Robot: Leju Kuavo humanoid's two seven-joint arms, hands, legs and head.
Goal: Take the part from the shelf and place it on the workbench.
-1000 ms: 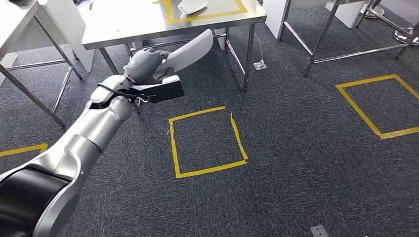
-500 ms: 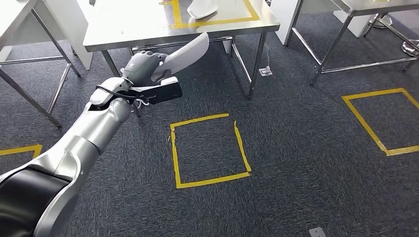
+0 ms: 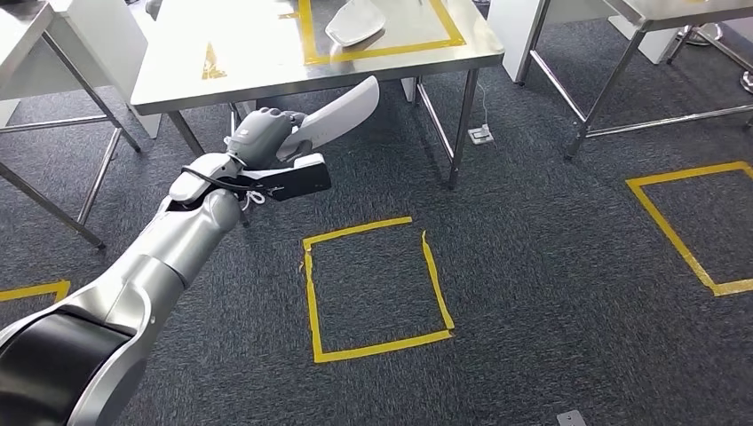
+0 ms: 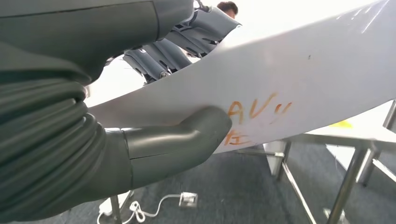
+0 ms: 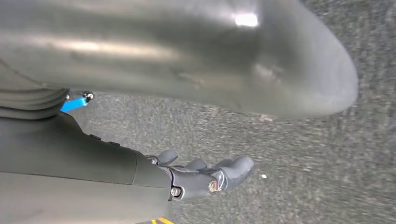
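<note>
Left hand: my left hand holds the part out ahead of me, arm stretched forward and up toward the workbench.
Grip: in the left wrist view my thumb presses one face of the part; my darker fingers wrap the opposite face.
Part: long, pale grey, curved panel; its far end sits just below the near edge of the workbench top in the head view; not resting on anything.
Markings: orange handwriting on the part's face next to my thumb, only partly legible.
Workbench: steel top on metal legs, yellow tape outline marked on it.
Second part: a similar pale shell lies inside that tape outline on the benchtop.
Right hand: my right hand hangs over the carpet, nothing in it, fingers loosely curved and apart.
Floor: dark grey carpet; yellow tape square just ahead of me, another tape square off to my right.
Cable: white cord and small socket box on the carpet by the workbench leg.
</note>
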